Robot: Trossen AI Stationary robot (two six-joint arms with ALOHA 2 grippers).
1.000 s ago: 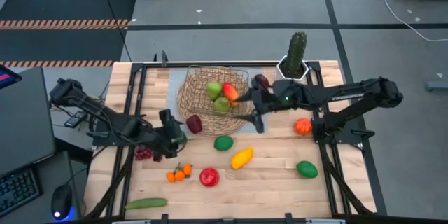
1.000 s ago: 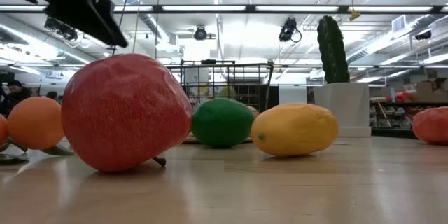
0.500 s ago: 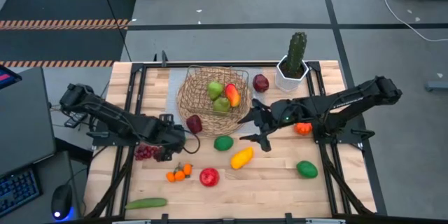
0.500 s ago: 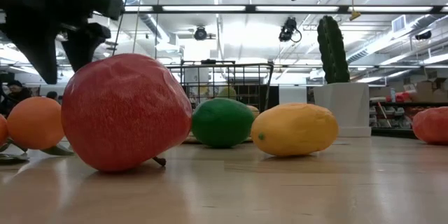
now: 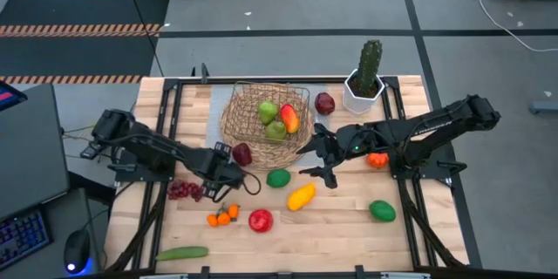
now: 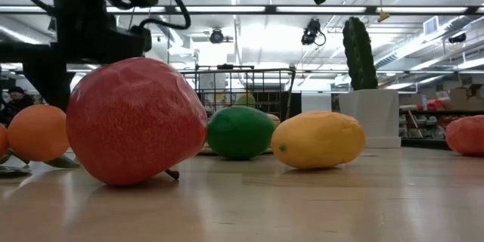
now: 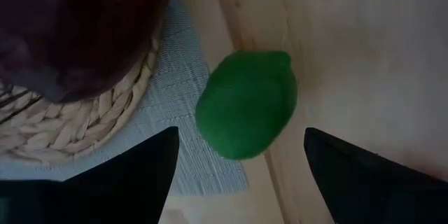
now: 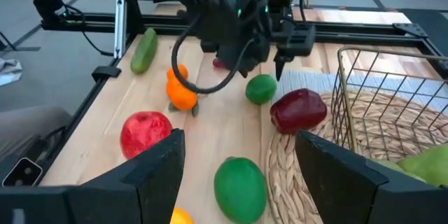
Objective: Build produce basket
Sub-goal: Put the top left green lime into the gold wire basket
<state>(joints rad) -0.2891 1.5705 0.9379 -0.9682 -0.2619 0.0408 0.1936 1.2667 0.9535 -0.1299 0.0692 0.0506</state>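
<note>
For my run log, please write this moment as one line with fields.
left hand: open, above green lime | right hand: open, empty, beside basket | basket holds: pears, red-yellow fruit | dark red fruit: on rim

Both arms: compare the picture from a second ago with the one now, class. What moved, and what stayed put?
The left gripper came down toward the green fruit, jaws open and empty. The right gripper pulled back from the basket, open and empty. No fruit moved.
</note>
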